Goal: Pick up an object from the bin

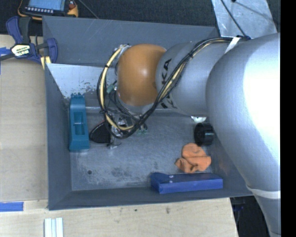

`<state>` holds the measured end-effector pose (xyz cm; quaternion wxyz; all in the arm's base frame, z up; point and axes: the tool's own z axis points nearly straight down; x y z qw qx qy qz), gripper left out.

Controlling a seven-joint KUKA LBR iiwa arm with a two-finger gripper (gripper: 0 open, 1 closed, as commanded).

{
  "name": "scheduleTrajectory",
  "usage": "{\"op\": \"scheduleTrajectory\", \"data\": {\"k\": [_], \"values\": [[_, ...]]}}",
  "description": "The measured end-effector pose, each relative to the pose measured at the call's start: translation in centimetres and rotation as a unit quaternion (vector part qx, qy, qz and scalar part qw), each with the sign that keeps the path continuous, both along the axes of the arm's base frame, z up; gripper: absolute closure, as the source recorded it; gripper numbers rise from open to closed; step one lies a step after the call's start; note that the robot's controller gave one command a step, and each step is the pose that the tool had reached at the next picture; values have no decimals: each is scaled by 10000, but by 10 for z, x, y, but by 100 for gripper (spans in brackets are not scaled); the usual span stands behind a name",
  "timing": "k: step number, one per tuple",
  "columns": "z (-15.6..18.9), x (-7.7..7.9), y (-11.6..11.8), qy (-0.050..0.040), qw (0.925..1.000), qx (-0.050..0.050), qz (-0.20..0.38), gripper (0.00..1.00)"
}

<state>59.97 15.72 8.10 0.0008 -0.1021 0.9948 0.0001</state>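
My gripper [116,131] hangs low over the left half of the bin, under the arm's orange cover and its cables. Right beside its left side lies a small flat black thing [98,133] with a pointed end, and the gripper's tip touches or overlaps its right edge. I cannot tell whether that thing is gripped. A blue upright block with a slot [78,124] stands just left of the black thing, near the bin's left wall.
An orange crumpled lump [193,158] lies at the right of the floor, with a black round cap [204,134] above it. A long blue bar [186,182] lies along the front wall. The big arm covers the bin's back right.
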Motion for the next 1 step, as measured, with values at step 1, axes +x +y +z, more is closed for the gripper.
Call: {"op": "scheduleTrajectory", "data": {"k": [1], "values": [[0,0,0,0,10000,1,-2,100]]}}
